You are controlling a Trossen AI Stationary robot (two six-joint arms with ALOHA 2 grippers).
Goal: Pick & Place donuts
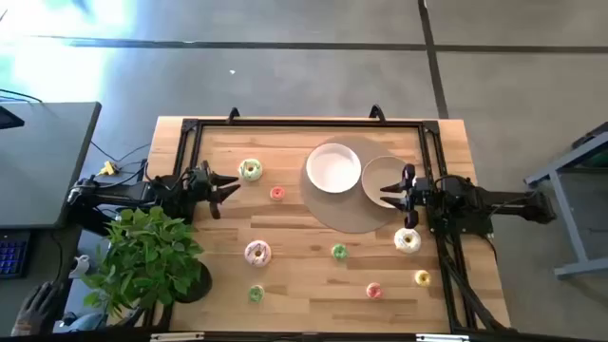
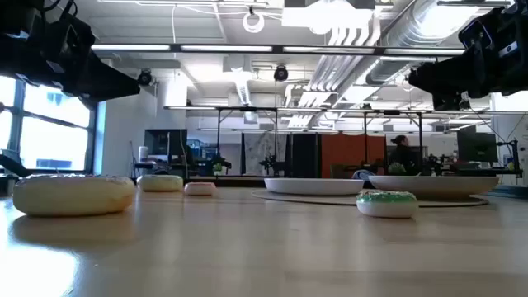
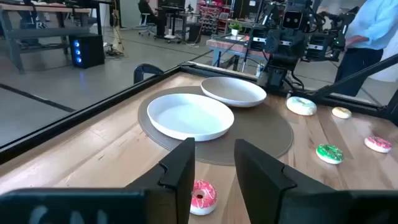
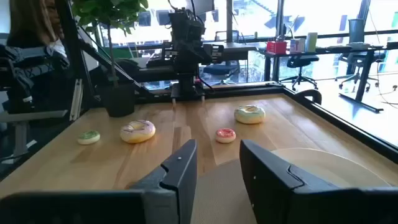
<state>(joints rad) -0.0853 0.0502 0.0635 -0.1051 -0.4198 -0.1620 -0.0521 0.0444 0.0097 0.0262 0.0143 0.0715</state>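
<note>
Several toy donuts lie flat on the wooden table. In the high view a larger green-and-white donut [image 1: 250, 170] and a tiny red donut [image 1: 276, 193] lie near my left gripper [image 1: 223, 187], which is open and touches nothing. In the left wrist view my left gripper [image 3: 214, 171] hovers with the red donut [image 3: 202, 194] just ahead of its fingers. My right gripper [image 1: 391, 193] is open over the beige plate [image 1: 383, 176]. A larger white donut [image 1: 407, 240] lies beside the right arm. A pink-white donut [image 1: 257, 253], green donuts [image 1: 338, 251] [image 1: 256, 294], a pink donut [image 1: 373, 291] and a yellow donut [image 1: 422, 277] lie toward the near edge.
A white plate [image 1: 333, 167] and the beige plate sit on a round tan mat [image 1: 351, 217] at the table's far middle. A potted plant [image 1: 152, 252] stands at the near left corner. A black frame [image 1: 304, 122] rims the table. A person [image 3: 367, 31] stands beyond the right side.
</note>
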